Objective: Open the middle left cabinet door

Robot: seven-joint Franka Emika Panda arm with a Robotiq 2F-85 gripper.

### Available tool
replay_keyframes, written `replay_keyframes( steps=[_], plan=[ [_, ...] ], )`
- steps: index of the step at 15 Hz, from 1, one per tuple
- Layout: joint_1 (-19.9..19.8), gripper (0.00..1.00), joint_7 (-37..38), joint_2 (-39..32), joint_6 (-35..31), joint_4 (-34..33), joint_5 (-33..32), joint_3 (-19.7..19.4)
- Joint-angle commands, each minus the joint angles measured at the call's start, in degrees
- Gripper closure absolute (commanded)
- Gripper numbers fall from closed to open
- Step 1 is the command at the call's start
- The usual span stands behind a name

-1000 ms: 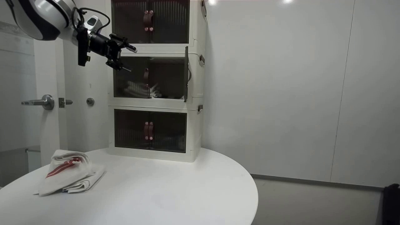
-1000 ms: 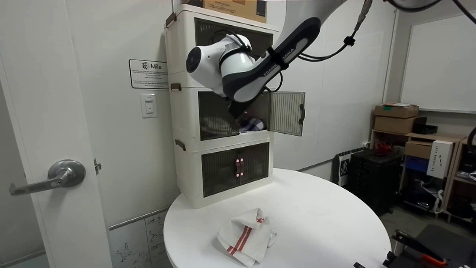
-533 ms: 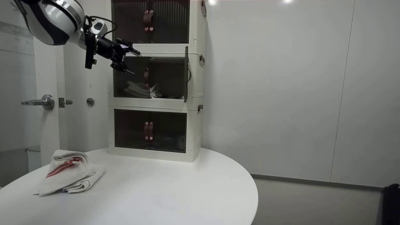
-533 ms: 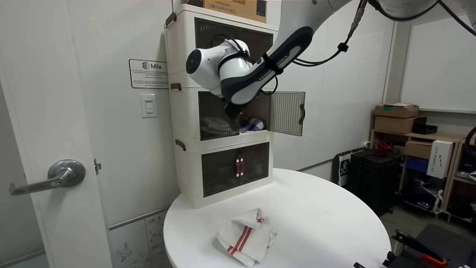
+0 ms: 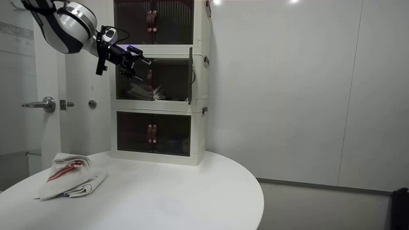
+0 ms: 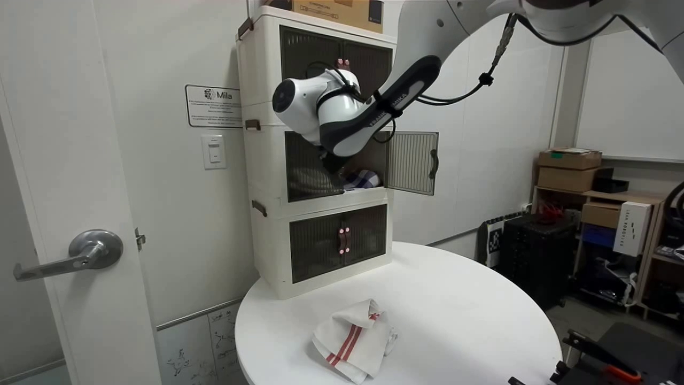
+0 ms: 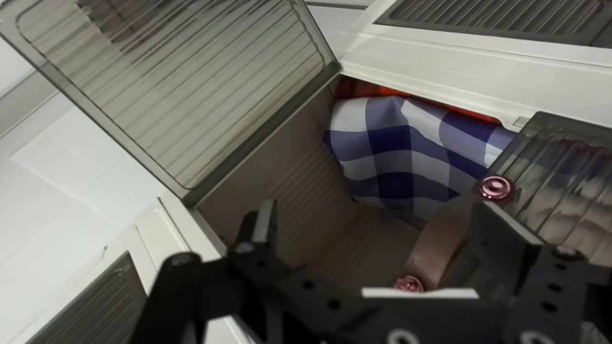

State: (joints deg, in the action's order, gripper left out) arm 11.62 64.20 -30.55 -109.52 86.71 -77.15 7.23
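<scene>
The black two-fingered gripper (image 5: 145,70), jaws apart, is now nearer the closed, smoky ribbed rectangular middle left door (image 5: 132,90) ahead — probably readying a grasp on its maroon strap handle (image 7: 442,239).

In both exterior views I have a white, round-edged table (image 6: 465,315), a white three-tier cabinet (image 6: 334,204) standing on it. On the tabletop in front of the cabinet, apart from its base, I see a folded white cloth (image 6: 355,339) with red stripes.
</scene>
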Motion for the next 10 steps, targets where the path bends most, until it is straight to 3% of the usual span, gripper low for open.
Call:
replay_keyframes(
  steps=[1,10],
  plan=[
    [0.5,0.0,-2.3,-2.6,-2.0,-3.9,-0.9,-1.4],
    [0.3,0.0,-2.8,-5.0,-3.3,-6.7,-0.4,-2.6]
  ],
)
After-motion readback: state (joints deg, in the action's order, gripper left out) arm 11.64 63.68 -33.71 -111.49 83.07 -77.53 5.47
